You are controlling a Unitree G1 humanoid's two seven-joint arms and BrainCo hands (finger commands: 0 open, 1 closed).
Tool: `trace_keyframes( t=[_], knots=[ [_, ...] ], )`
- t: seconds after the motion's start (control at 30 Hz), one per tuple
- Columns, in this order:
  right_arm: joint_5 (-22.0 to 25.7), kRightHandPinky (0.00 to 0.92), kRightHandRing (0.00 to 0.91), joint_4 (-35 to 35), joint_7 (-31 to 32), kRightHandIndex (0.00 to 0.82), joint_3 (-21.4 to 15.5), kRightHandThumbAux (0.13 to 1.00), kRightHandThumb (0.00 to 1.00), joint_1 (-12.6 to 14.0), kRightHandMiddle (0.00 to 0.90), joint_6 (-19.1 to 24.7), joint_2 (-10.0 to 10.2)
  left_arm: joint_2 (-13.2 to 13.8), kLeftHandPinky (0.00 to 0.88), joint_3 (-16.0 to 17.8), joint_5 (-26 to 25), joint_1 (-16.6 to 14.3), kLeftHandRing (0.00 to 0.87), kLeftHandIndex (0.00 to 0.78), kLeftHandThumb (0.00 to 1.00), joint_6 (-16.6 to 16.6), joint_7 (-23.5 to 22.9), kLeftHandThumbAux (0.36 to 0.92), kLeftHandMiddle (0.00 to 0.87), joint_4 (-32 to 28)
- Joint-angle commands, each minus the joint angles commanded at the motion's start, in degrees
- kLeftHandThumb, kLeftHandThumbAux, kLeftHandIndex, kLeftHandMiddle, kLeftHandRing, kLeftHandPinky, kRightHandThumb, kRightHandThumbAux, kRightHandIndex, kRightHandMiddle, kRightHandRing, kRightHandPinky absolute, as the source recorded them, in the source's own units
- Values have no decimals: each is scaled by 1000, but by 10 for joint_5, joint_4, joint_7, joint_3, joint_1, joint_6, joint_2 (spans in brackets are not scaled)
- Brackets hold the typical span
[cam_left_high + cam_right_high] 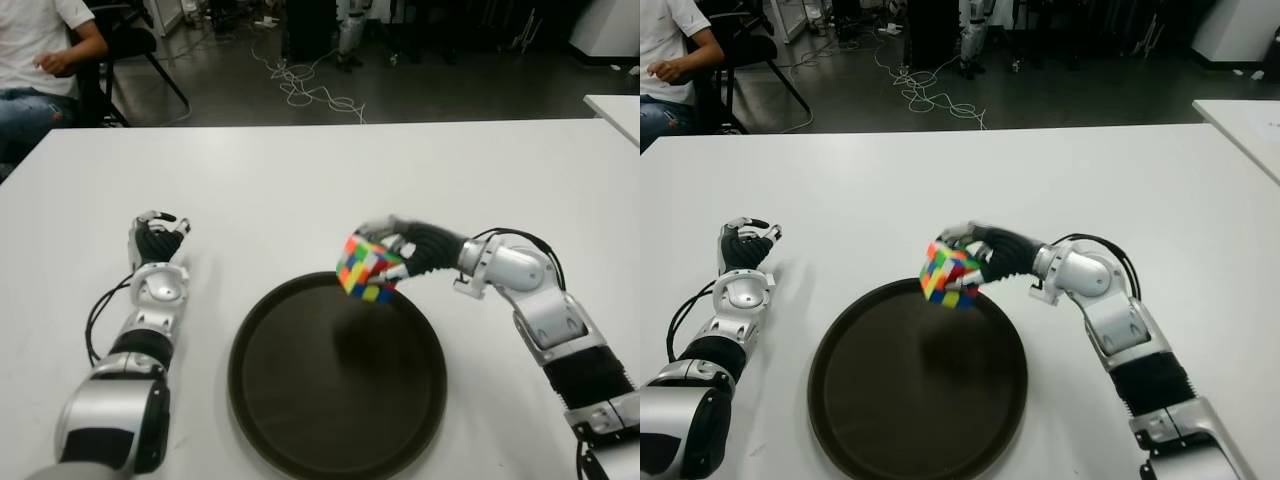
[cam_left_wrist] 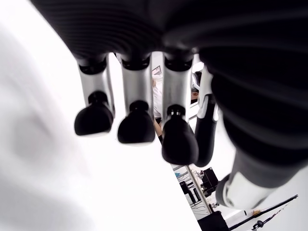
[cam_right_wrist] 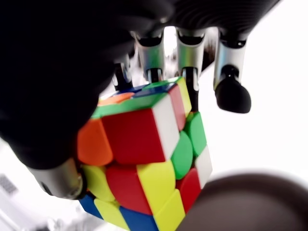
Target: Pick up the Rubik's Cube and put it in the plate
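Observation:
A scrambled Rubik's Cube (image 1: 367, 267) hangs tilted in the air over the far rim of the round dark plate (image 1: 300, 420), casting a shadow on the plate below. My right hand (image 1: 400, 250) is shut on it, fingers over its top and thumb on the side; the right wrist view shows the Rubik's Cube (image 3: 147, 154) held close, with the plate's edge (image 3: 240, 207) under it. My left hand (image 1: 158, 240) shows on the white table (image 1: 300, 180), left of the plate, fingers relaxed and holding nothing.
The plate sits near the table's front edge. A person (image 1: 40, 50) sits on a chair beyond the table's far left corner. Cables (image 1: 300, 85) lie on the floor behind. Another white table's corner (image 1: 615, 105) shows at the far right.

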Motion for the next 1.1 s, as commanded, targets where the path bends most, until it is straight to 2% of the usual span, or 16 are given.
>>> trace_keyframes(
  t=[0.33, 0.77, 1.1],
  knots=[
    [-36, 801, 811, -29, 2, 438, 25, 722, 697, 13, 809, 44, -6, 1, 813, 1, -1, 0, 818, 442, 711, 2, -2, 704, 815, 0],
    [-10, 788, 802, -25, 7, 437, 17, 722, 697, 25, 799, 49, 7, 1, 809, 1, -2, -1, 821, 442, 711, 3, -1, 704, 823, 1],
    [1, 797, 808, -30, 11, 438, 17, 722, 695, 28, 806, 51, 9, -1, 816, 1, 1, 0, 822, 443, 711, 0, 11, 703, 820, 1]
  ],
)
